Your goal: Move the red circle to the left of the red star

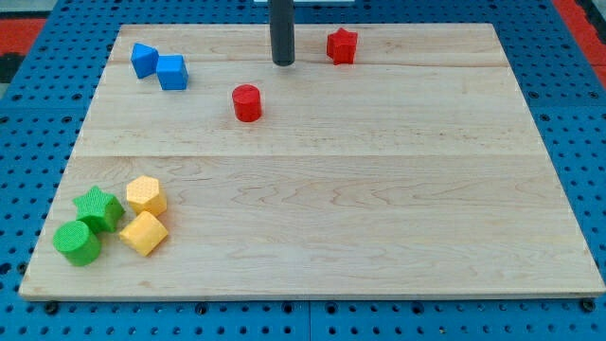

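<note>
The red circle (247, 102), a short red cylinder, stands on the wooden board in the upper middle of the view. The red star (342, 45) sits near the board's top edge, up and to the right of the circle. My tip (283, 62) is the lower end of a dark rod that comes down from the view's top. It is moving between the two red blocks, a little up and right of the red circle and left of the red star, touching neither.
Two blue blocks (144, 60) (172, 72) lie side by side at the top left. At the bottom left are a green star (98, 208), a green cylinder (77, 242) and two yellow blocks (146, 195) (144, 233). The board (379, 208) lies on a blue pegboard.
</note>
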Tool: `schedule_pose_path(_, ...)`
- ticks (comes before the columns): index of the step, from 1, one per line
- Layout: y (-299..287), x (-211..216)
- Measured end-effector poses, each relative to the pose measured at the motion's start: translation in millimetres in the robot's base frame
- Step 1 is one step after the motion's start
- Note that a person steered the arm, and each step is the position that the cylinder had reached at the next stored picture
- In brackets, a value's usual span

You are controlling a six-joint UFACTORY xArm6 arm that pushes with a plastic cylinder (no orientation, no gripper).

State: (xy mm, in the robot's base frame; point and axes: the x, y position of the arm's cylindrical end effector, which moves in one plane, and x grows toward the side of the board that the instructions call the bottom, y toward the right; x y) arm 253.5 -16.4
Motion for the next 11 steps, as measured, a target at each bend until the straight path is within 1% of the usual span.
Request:
schedule_pose_path(1,111,-14)
schedule_pose_path(2,158,-1)
schedule_pose_path(3,75,61)
schedule_pose_path(4,25,149)
schedule_pose_path(5,-40,168)
schedule_pose_path(6,-131,161)
schedule_pose_path(7,-131,131)
schedule_pose_path(8,-108,101)
schedule_pose_path(9,-90,103)
schedule_pose_path(10,-171,106)
schedule_pose_path(11,-90,127)
